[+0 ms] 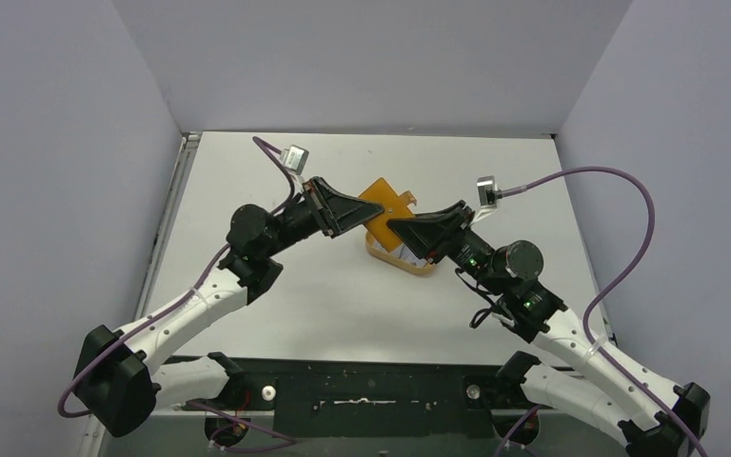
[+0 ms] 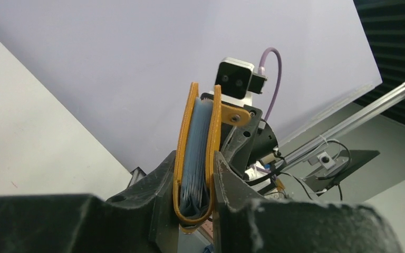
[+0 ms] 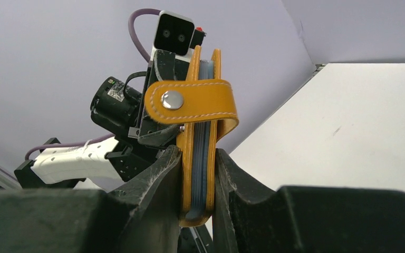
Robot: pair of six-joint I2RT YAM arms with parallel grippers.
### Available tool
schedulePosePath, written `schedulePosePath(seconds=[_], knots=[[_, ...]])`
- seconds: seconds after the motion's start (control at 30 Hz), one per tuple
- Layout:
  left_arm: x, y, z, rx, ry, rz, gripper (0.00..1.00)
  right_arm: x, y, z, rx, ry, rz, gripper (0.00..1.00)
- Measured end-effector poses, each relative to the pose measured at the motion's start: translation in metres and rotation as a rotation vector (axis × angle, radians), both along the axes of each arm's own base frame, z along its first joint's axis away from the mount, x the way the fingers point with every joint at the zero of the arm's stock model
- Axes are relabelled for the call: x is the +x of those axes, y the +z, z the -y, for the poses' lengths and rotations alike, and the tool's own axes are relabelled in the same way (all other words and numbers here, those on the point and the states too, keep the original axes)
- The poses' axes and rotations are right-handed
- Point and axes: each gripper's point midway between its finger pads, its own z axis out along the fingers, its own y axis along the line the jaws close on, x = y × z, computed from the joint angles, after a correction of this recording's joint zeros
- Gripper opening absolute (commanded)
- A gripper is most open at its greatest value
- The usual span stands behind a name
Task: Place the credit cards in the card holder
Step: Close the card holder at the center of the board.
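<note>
The orange-brown card holder (image 1: 386, 198) hangs in the air over the middle of the table, folded, with both grippers on it. My left gripper (image 1: 365, 217) grips its left edge, and in the left wrist view the fingers (image 2: 158, 184) press both covers of the card holder (image 2: 195, 158). My right gripper (image 1: 402, 228) is shut on the opposite edge of the card holder (image 3: 198, 158), whose snap tab (image 3: 190, 100) is unfastened. Blue-grey leaves (image 2: 196, 142) fill the fold; I cannot tell cards from pockets there. Pale credit cards (image 1: 403, 255) lie in the tray below.
An oval tan-rimmed tray (image 1: 421, 270) sits on the white table (image 1: 343, 305) directly under the held holder. Grey walls close in the left, back and right sides. The arm bases and a black mounting bar (image 1: 371, 386) line the near edge.
</note>
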Motion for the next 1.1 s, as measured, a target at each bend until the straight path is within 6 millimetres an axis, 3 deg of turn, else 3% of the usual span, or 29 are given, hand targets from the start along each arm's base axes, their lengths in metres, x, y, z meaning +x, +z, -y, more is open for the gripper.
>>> schedulePosePath(seconds=[0.1, 0.23, 0.3, 0.37, 0.47, 0.63, 0.7, 0.77, 0.83, 1.1], knots=[[-0.003, 0.005, 0.000, -0.011, -0.006, 0.032, 0.00, -0.001, 0.003, 0.001, 0.024, 0.003, -0.014, 0.00], [-0.006, 0.002, 0.000, 0.000, -0.017, 0.035, 0.00, -0.006, 0.000, 0.004, 0.005, 0.006, -0.020, 0.46], [-0.007, -0.003, -0.001, 0.016, -0.022, 0.021, 0.00, -0.008, -0.007, 0.005, -0.050, 0.000, -0.022, 0.58], [0.000, -0.010, -0.011, 0.051, 0.010, -0.002, 0.00, -0.009, -0.012, 0.012, -0.125, -0.024, -0.013, 0.63], [0.010, -0.014, -0.028, 0.095, 0.076, -0.004, 0.00, -0.013, -0.004, 0.027, -0.230, -0.067, 0.029, 0.65], [0.008, -0.017, -0.039, 0.214, 0.122, 0.019, 0.00, -0.018, 0.033, 0.054, -0.344, -0.155, 0.099, 0.63], [0.006, -0.015, -0.041, 0.251, 0.129, 0.036, 0.00, -0.016, 0.049, 0.060, -0.376, -0.181, 0.112, 0.61], [0.005, -0.015, -0.042, 0.279, 0.130, 0.045, 0.00, -0.011, 0.052, 0.058, -0.411, -0.186, 0.107, 0.58], [0.004, -0.015, -0.042, 0.306, 0.128, 0.050, 0.00, -0.002, 0.047, 0.050, -0.454, -0.179, 0.083, 0.56], [0.001, -0.035, -0.044, 0.395, 0.112, 0.028, 0.00, 0.025, -0.019, 0.013, -0.612, -0.064, -0.090, 0.49]])
